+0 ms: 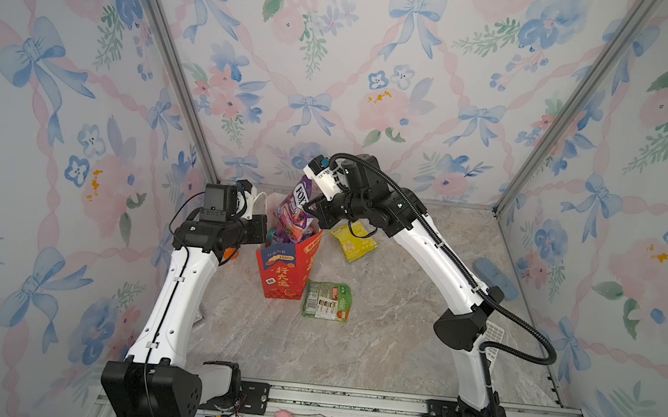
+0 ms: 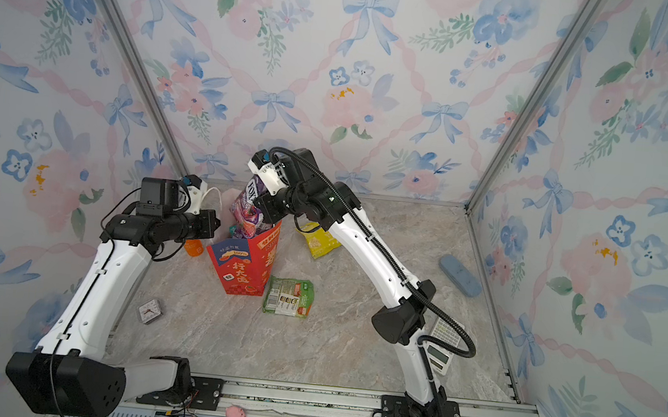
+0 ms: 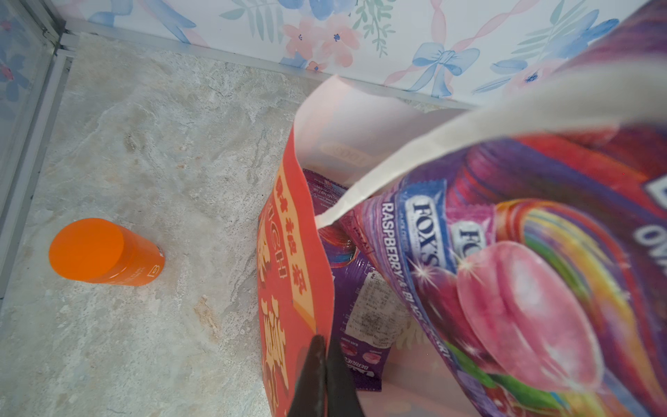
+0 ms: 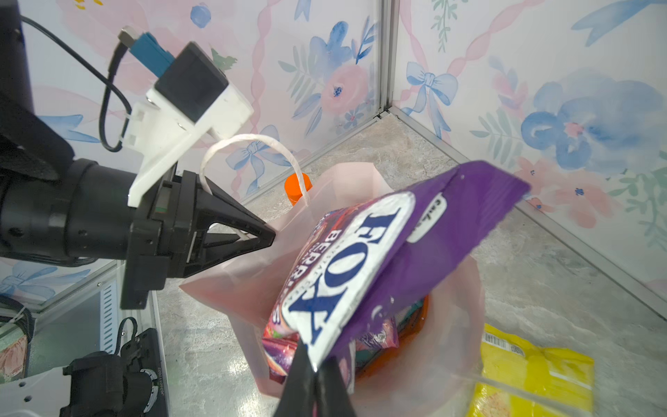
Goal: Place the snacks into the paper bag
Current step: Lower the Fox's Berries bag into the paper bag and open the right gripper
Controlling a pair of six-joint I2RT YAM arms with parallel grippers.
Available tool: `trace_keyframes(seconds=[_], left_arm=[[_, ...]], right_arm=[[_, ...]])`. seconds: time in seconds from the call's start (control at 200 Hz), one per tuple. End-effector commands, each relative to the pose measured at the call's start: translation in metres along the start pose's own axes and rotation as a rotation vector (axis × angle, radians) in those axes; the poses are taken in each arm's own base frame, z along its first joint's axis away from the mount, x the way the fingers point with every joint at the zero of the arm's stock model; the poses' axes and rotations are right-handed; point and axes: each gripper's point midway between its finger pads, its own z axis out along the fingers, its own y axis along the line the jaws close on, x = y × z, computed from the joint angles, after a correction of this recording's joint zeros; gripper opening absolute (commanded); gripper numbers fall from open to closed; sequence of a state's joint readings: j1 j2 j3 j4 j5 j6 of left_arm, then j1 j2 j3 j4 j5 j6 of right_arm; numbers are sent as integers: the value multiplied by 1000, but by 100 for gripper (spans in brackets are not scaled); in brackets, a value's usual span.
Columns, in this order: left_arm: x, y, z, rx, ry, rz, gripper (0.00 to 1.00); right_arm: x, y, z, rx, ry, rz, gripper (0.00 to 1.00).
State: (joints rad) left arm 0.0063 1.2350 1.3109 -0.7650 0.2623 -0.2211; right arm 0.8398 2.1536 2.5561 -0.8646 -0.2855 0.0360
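Two snacks are not bagged yet: yellow packet (image 1: 353, 241) and green packet (image 1: 327, 301) lie flat on the table (image 1: 373, 347), well apart from both sets of fingers. The right gripper (image 4: 314, 372) is clenched on one corner of the purple packet (image 4: 379, 260). That packet hangs tilted just beyond the fingertips, low end at or just inside the mouth of the bag (image 1: 282, 271). The left gripper (image 3: 319, 346) is clamped shut on the rim (image 3: 306, 216), with the rope handle (image 4: 249, 140) looping up right behind its fingertips. The bag stands upright, mouth open. Several packets (image 3: 361, 307) already sit inside, below the left fingers.

Risks, my read:
- Purple packet looks about as wide as the mouth and goes in at a slant. An edge could catch on the rim, or it could perch on the pile inside. Let go too high and it may tip over the rim onto the table.
- Corner-only pinch: the packet can swing or slide out of the right fingers early.
- Only one pinch steadies the light bag. Pushing the packet down could crumple the wall, pull the rim out of the left fingers, or topple the bag.
- The bottle (image 3: 104, 252) stands to one side of the left fingers, close enough to be hit if the bag falls that way.
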Motion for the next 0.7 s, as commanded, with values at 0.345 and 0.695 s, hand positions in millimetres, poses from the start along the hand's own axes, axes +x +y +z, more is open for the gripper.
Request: trace_keyframes(seconds=[0.345,0.695], left_arm=[[-5,-5,-9,17,-36,11,0],[-4,-4,-9,15,-33,10,0]], right_arm=[[16,22,33,-96,43,-21,0],[9,18,35,-48,15,1,53]])
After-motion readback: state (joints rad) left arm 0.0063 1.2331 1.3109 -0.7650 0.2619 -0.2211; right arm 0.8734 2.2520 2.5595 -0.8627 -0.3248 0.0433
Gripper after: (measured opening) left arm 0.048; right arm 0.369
